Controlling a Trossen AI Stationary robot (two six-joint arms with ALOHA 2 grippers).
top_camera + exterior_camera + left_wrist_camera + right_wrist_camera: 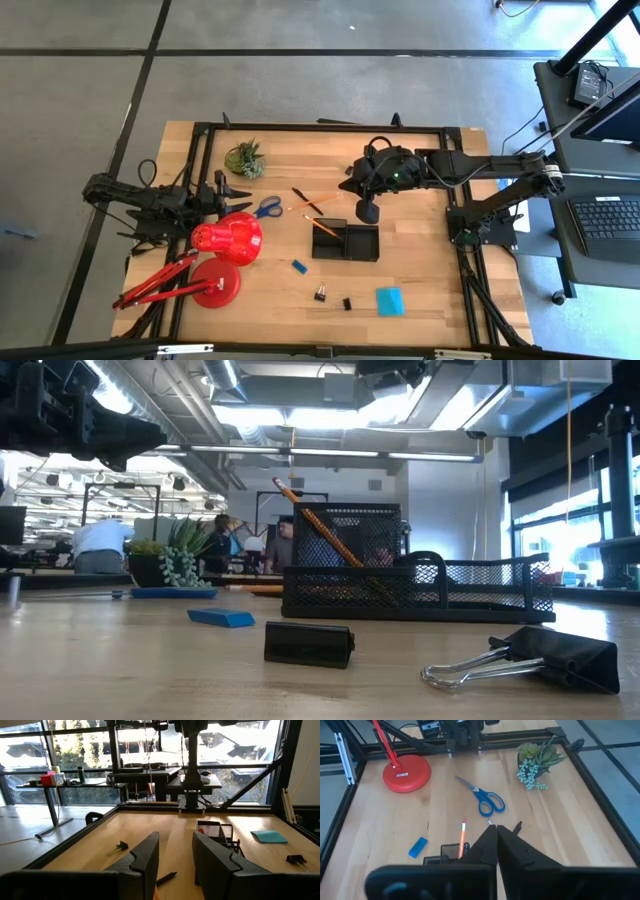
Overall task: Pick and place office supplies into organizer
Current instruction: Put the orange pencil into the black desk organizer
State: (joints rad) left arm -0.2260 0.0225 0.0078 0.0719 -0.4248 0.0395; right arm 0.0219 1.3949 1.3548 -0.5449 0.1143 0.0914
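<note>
The black mesh organizer (pixel 345 241) stands mid-table, and the orange-yellow pencil (pixel 322 226) leans in its left compartment with its top over the far wall. The thin black pen (pixel 303 199) and the blue-handled scissors (pixel 267 207) lie just beyond it. The blue eraser (pixel 298 266), two binder clips (pixel 321 294) (pixel 346 302) and the cyan pad (pixel 389 300) lie nearer the front edge. My right gripper (pixel 495 831) is shut and empty, above the organizer's far right corner (pixel 368 212). My left gripper (pixel 175 857) is open and empty at the table's left, behind the lamp.
A red desk lamp (pixel 225 240) stands at the left front, close to my left gripper. A small green potted plant (pixel 245 158) stands at the far left. Another binder clip (pixel 117 847) lies near the far edge. Black frame rails run around the table.
</note>
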